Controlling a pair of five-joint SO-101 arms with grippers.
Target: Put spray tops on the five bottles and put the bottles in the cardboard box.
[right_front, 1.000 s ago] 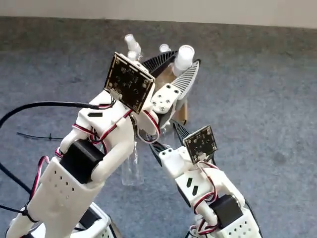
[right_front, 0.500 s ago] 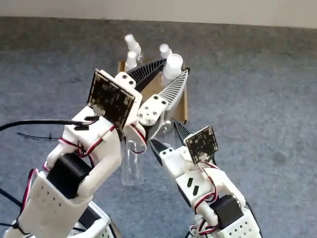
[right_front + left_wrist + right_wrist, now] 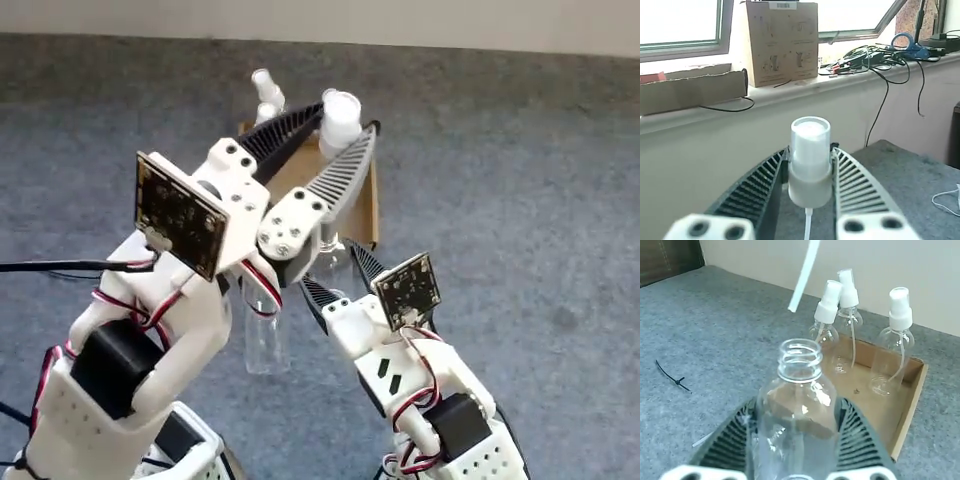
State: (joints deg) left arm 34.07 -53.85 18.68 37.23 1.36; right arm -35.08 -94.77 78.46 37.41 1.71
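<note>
High view puts the cardboard box [image 3: 372,215] just beyond the open bottle [image 3: 328,258], which my right gripper [image 3: 330,272] has clamped by the body, upright, off the grey carpet [image 3: 520,150]. A second clear bottle [image 3: 265,340] stands on the carpet just beside the open bottle, its neck hidden behind my left arm. In the right wrist view three capped bottles [image 3: 892,347] stand in the box behind the open bottle, so I judge two are left to cap.

My left gripper [image 3: 338,125] is clenched on the spray top [image 3: 340,112] and sits higher than the open bottle, out over the box side of it. The left wrist view shows the two fingers pinching the top's collar, nozzle end up, with the dip tube [image 3: 807,222] dropping out below.

What the next move turns on is the tube against the neck [image 3: 800,357]. In the right wrist view the dip tube [image 3: 802,275] hangs above the open bottle on a slant, not plumb, and its tip lies off to one side of the mouth, not over it. I judge the left arm must bring the top back from the box side towards the open bottle and square the tube with the bottle's upright axis before lowering. A black cable tie [image 3: 670,376] lies on the carpet, well apart from the open bottle.
</note>
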